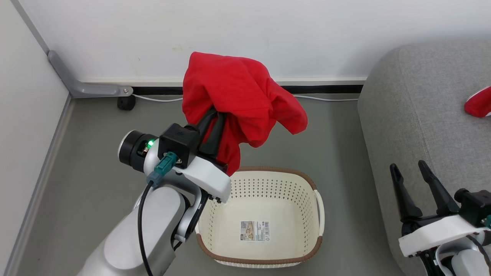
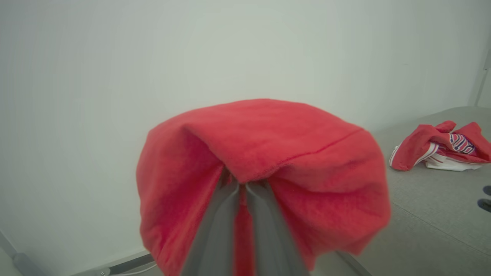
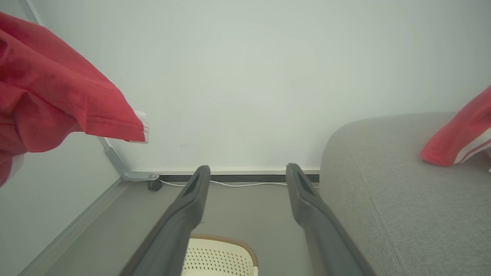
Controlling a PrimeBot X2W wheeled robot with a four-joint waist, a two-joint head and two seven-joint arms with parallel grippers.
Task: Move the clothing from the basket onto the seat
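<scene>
Head view is showing my left fingers (image 1: 216, 134) clamping tight on a red garment (image 1: 238, 88), holding it in the air above the far rim of the basket (image 1: 268, 184), which is sitting beside the seat (image 1: 414, 115). My right fingers (image 1: 434, 188) are hovering spread wide apart, gripping nothing, and a second red garment (image 1: 479, 102) is lying on the seat.

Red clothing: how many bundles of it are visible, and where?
2. One garment hangs from the shut fingers of the left gripper, held up above the basket. The other bundle lies crumpled on the seat; it may hold several pieces.
</scene>
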